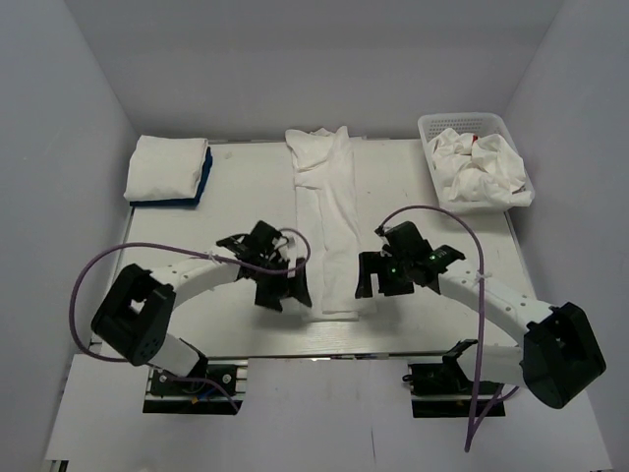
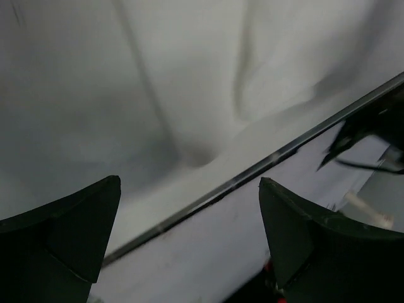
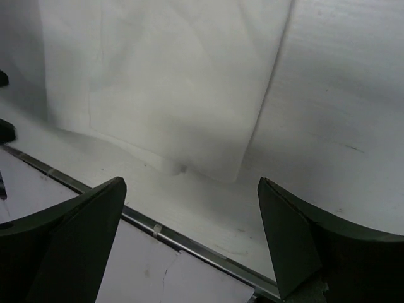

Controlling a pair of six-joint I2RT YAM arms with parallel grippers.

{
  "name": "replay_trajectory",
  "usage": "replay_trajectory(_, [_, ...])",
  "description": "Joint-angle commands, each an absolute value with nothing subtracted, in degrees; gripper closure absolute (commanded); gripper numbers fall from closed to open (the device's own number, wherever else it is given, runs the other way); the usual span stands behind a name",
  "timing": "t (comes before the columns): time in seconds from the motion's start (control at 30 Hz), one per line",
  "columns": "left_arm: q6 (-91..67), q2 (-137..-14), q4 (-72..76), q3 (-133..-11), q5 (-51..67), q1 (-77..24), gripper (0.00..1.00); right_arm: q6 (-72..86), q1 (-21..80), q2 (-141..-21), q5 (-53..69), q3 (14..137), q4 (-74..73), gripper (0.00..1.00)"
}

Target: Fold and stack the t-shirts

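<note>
A white t-shirt [image 1: 329, 216], folded into a long narrow strip, lies down the middle of the table, its near end by the front edge. My left gripper [image 1: 281, 292] is open and empty at the strip's near left corner. In the left wrist view the white cloth [image 2: 126, 82] fills the upper part, beyond the gripper [image 2: 189, 243]. My right gripper [image 1: 368, 282] is open and empty at the near right corner. The right wrist view shows the shirt's hem [image 3: 164, 82] just ahead of the gripper [image 3: 189, 243].
A folded white shirt on a blue one [image 1: 169, 169] forms a stack at the back left. A white mesh basket [image 1: 428, 133] at the back right holds crumpled white shirts, one with red print. The table's metal front edge [image 3: 208, 249] runs on the near side of both grippers.
</note>
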State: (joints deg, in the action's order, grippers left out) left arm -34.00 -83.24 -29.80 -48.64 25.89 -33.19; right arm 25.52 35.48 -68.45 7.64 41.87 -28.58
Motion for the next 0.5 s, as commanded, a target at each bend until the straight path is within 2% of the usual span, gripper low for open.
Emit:
replay_trajectory(0.0, [-35.8, -82.0, -32.5, -47.5, 29.4, -36.6, 0.0, 26.5, 33.8, -70.7, 14.7, 41.5, -28.4, 0.1])
replay_trajectory(0.1, [-33.1, -86.8, -32.5, -48.6, 29.4, -38.8, 0.04, 26.6, 32.6, -74.7, 16.9, 42.0, -27.9, 0.1])
replay_trajectory(0.23, [-30.4, -96.0, -35.2, -52.6, 27.9, -41.7, 0.15, 26.9, 31.2, -77.6, 19.4, 42.5, -29.1, 0.1])
replay_trajectory(0.47, [-30.9, -97.1, -35.2, -53.3, 25.0, -44.2, 0.38, 26.4, 28.9, -79.5, 21.4, 40.4, -29.3, 0.1])
